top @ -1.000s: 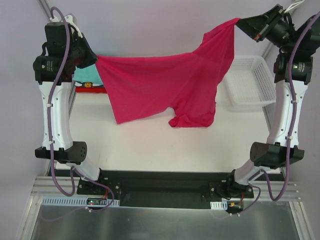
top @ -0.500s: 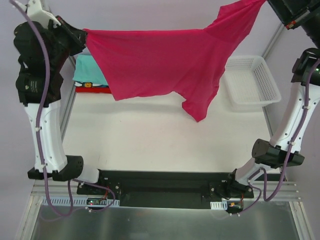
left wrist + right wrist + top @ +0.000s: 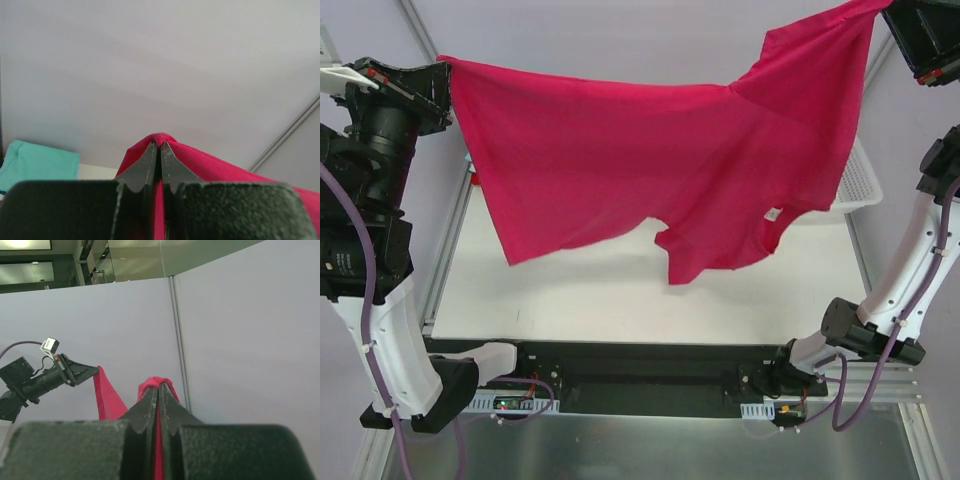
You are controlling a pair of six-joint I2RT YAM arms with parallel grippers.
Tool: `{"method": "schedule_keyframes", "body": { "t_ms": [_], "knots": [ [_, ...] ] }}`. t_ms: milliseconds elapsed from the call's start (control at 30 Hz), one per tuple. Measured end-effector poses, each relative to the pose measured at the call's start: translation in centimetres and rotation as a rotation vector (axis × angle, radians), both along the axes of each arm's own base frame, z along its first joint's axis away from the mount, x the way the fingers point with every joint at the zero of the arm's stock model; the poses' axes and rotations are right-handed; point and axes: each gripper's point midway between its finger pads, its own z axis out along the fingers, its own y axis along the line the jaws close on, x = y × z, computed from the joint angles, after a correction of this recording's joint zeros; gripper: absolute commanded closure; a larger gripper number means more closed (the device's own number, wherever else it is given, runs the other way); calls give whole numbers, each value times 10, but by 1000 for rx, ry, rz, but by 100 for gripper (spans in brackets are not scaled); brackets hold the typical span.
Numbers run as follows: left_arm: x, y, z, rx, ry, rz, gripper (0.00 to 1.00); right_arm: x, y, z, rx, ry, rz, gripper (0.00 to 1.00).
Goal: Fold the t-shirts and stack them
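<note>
The magenta-pink t-shirt (image 3: 650,170) hangs spread in the air above the table, stretched between both grippers. My left gripper (image 3: 442,78) is shut on its upper left corner, and the cloth bulges over the fingertips in the left wrist view (image 3: 160,146). My right gripper (image 3: 888,10) is shut on the upper right corner at the frame's top edge, with cloth pinched between its jaws (image 3: 159,386). A sleeve dangles at the lower middle (image 3: 695,255). A folded teal t-shirt (image 3: 37,162) lies on the table in the left wrist view; the top view's hanging shirt hides it.
The white mesh basket (image 3: 861,185) peeks out behind the shirt's right edge. The table (image 3: 620,300) shows below the hanging cloth. A metal frame post (image 3: 179,340) runs up the grey wall. The left gripper (image 3: 75,372) shows in the right wrist view.
Both arms have risen and spread apart, lifting the pink shirt clear of the table. It now hangs wider and covers the folded stack and most of the basket.
</note>
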Motion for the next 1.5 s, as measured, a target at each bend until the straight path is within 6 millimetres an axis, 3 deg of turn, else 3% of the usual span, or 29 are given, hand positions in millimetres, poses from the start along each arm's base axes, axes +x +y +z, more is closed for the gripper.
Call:
{"method": "schedule_keyframes", "body": {
  "t_ms": [233, 433, 567, 800, 1033, 1133, 1300, 1500],
  "knots": [
    [16, -1, -20, 4, 64, -3, 100, -21, 8, 4, -5, -24, 6, 99],
    [27, -2, -26, 6, 87, -4, 100, -8, 3, -1, 5, 0, 8, 99],
    [42, -3, -26, 7, 99, -7, 100, 18, -7, -9, 21, 39, 10, 99],
    [98, -9, -35, 3, 151, -21, 100, 88, -36, -28, 73, 124, 4, 100],
    [160, -18, -61, -25, 225, -54, 100, 156, -67, -55, 181, 221, 16, 99],
    [176, -22, -73, -33, 253, -70, 100, 175, -75, -67, 205, 262, 22, 99],
    [172, -23, -72, -31, 247, -77, 100, 174, -73, -72, 195, 276, 28, 99],
    [130, -24, -71, -27, 234, -96, 100, 134, -56, -58, 168, 236, 51, 99]
  ]
}}
